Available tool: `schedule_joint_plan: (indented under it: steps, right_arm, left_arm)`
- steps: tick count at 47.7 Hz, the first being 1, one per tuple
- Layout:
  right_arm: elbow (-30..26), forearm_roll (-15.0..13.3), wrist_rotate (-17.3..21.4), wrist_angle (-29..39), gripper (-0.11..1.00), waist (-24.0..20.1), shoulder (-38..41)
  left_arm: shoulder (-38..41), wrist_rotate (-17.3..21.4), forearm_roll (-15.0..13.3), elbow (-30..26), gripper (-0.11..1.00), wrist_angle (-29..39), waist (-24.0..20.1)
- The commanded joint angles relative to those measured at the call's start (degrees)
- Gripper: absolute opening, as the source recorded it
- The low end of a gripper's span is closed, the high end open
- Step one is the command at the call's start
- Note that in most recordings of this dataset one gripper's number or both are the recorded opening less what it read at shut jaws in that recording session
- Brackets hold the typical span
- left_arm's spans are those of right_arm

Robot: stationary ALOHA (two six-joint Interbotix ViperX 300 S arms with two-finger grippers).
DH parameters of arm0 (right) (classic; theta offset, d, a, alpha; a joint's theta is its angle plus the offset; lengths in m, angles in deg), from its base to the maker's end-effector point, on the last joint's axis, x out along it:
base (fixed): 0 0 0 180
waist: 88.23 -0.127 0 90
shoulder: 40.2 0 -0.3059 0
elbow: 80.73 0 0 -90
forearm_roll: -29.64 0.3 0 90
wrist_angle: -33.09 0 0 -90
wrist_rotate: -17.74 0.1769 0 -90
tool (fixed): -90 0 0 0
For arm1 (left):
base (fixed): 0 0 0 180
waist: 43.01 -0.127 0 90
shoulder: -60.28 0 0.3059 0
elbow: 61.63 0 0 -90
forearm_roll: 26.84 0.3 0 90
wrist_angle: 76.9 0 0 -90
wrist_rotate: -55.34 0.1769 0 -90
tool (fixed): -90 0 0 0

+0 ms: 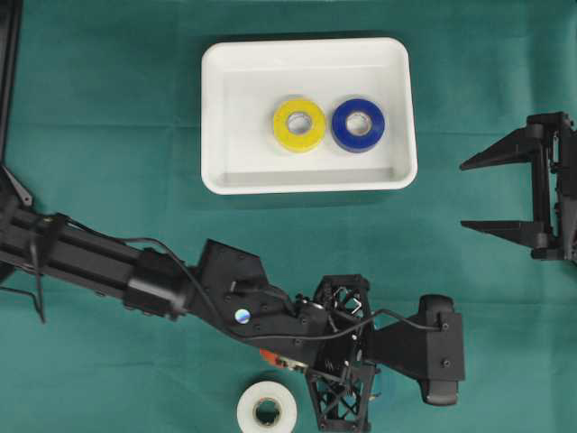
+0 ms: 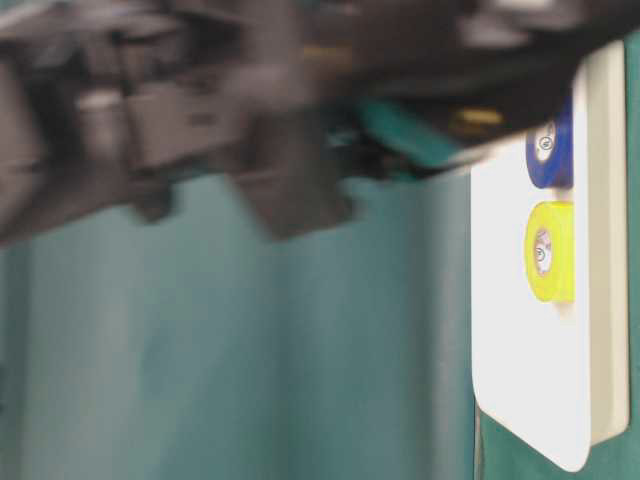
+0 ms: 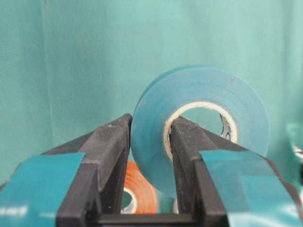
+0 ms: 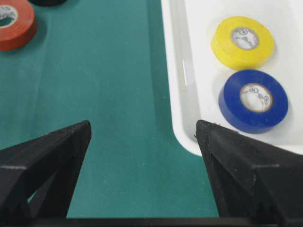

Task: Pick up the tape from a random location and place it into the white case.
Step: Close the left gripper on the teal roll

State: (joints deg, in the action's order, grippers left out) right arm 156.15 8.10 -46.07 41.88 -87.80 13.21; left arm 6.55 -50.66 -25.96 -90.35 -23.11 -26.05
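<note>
Left jaws pinched on 1 wall of the teal tape roll [image 3: 199,127], lifted off the desk.
The thin edge grip could let it swing or slip before reaching the white case [image 1: 216,117], well apart, holding 2 rolls; right jaws gape empty.

The worktop [image 1: 108,135] is showing a plain dark green cloth. The white case [image 1: 308,180] is showing plain white, and in it a yellow tape roll [image 1: 299,124] and a blue tape roll [image 1: 358,124] are each showing a pale core. A teal tape roll [image 3: 203,123] with a cream core is showing between the black fingers [image 3: 109,156] of the left end effector [image 3: 144,156], whose pads are wearing teal tape. An orange-red tape roll [image 3: 139,189] and a white tape roll [image 1: 267,410] are lying on the green. The right end effector [image 1: 505,194] is showing matte black.
</note>
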Motion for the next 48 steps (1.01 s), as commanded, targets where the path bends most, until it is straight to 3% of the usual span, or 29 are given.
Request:
schedule_joint_plan:
  steps: [1, 26, 48]
  right_arm:
    - [-1.4, -0.1, 0.2, -0.3, 0.88, 0.1, 0.2]
    - [-1.4, -0.1, 0.2, -0.3, 0.88, 0.1, 0.2]
    - [-1.4, -0.1, 0.2, -0.3, 0.88, 0.1, 0.2]
  left_arm:
    - [-4.0, 0.1, 0.3, -2.7, 0.2, 0.6, 0.4]
    - [-4.5, 0.4, 1.3, -11.1, 0.2, 10.2, 0.4]
    - [-4.7, 0.4, 1.5, -10.5, 0.2, 10.4, 0.4]
